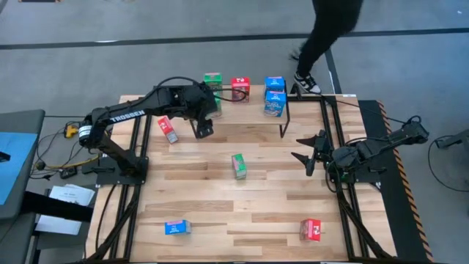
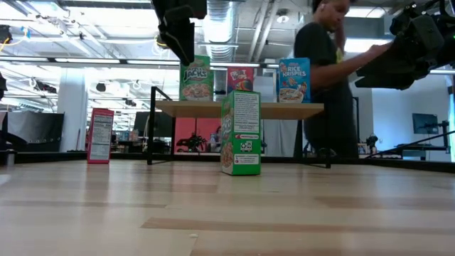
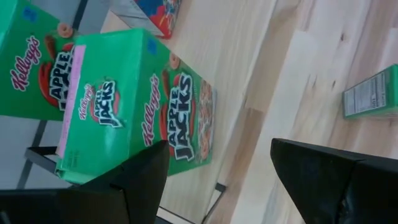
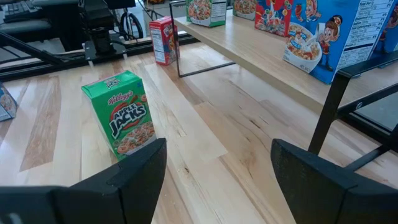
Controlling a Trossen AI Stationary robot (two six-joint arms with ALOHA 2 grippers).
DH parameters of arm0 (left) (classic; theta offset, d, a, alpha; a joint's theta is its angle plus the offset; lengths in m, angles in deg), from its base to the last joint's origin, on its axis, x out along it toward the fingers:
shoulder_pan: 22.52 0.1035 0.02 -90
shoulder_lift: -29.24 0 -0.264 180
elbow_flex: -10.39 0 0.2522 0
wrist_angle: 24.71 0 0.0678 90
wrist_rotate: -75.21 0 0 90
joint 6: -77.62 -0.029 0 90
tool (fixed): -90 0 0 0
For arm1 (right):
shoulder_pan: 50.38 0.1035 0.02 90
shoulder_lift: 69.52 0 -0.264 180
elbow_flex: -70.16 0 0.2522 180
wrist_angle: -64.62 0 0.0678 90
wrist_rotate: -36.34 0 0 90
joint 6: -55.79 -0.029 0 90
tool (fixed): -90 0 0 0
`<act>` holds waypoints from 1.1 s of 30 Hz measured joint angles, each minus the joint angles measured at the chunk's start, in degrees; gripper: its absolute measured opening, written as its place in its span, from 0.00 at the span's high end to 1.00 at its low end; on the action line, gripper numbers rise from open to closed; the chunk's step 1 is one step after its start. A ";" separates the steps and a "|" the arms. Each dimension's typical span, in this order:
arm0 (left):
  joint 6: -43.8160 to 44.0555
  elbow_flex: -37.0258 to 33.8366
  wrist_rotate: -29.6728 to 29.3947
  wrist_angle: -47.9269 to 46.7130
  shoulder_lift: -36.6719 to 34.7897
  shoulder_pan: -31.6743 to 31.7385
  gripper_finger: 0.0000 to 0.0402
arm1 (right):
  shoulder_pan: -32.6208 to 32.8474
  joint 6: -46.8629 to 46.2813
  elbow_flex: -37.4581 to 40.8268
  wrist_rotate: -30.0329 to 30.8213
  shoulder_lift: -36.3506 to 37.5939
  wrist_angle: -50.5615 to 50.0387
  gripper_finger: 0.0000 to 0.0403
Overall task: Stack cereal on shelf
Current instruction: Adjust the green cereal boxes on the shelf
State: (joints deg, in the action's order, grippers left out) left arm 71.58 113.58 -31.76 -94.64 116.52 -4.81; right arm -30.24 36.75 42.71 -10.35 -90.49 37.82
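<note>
Tabletop [image 1: 256, 198] carries the shelf [image 1: 249, 114] along its far edge, with a person [image 1: 326, 37] walking just behind it.

Left gripper [image 1: 203, 129] hovers just in front of the shelf's left end, fingers spread and empty. Its wrist view shows two green Apple Jacks boxes [image 3: 124, 112] standing at that end.

Right gripper [image 1: 311, 152] waits near the shelf's right legs, fingers spread, nothing between them.

Risks as I judge them:
- left arm sits close to the green boxes; a sideways swing could topple them
- the light boxes tip easily if the fingers close off-centre
- the right arm's reach for the centre box passes close to the shelf leg

Count of cereal:
- green: three; two on the shelf, one upright mid-tabletop [image 1: 239, 166]
- red: three; one on the shelf [image 1: 240, 88], one near the left arm [image 1: 168, 129], one at the near right [image 1: 311, 229]
- blue: two on the shelf [image 1: 275, 97], one at the near left [image 1: 176, 227]
</note>
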 joint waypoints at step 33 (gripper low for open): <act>2.56 0.00 1.43 -7.30 0.00 -2.80 0.33 | -0.02 0.00 0.00 0.00 -0.02 0.00 0.22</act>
State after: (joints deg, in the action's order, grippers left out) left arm 74.14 113.58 -30.33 -101.93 116.52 -7.61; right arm -30.26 36.75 42.71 -10.35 -90.52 37.82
